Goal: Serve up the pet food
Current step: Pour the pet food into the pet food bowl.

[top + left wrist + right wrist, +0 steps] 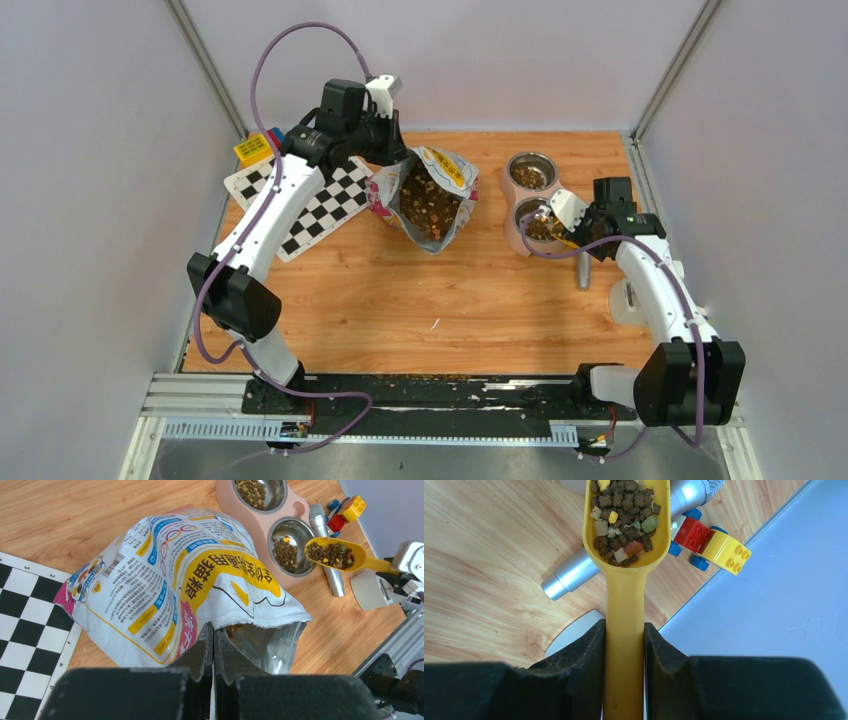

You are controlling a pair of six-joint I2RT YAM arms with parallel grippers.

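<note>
So, the kibble (624, 525) sits heaped in the yellow scoop (625, 605), right jaws clamped on its handle, held level by the feeder's near bowl (287, 547). Meanwhile left jaws pinch together on the bag (165, 580) at its rim, likely propping it open.

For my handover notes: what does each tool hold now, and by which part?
Right tool: yellow scoop, by its handle. Left tool: food bag, by its open edge.
</note>
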